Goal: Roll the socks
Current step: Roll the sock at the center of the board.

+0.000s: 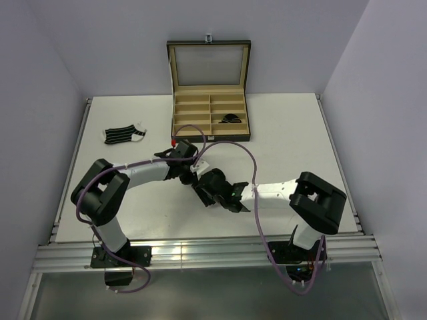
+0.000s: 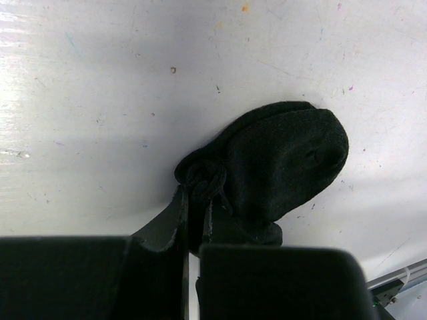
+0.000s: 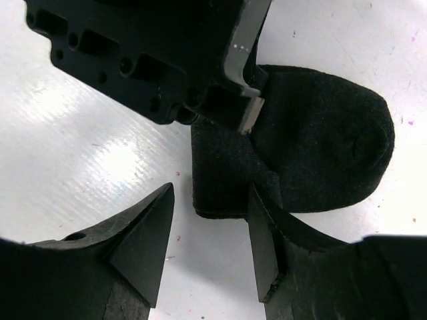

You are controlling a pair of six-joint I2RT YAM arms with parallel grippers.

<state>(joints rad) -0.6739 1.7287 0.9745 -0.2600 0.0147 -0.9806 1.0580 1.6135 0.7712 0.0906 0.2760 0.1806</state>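
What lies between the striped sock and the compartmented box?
Nothing: in the top view only bare white table separates the striped sock from the box.

Robot lab cell, white table (image 1: 293,147), bare grey walls (image 1: 40,80), aluminium rail (image 1: 200,257), bolted arms (image 1: 143,173), loose purple cable (image 1: 255,167).

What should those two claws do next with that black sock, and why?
Probably the left gripper, shut on the small rolled end of the black sock, should let go once the right one closes on the sock's edge: most of the sock lies flat, and the right gripper stands open at its edge.
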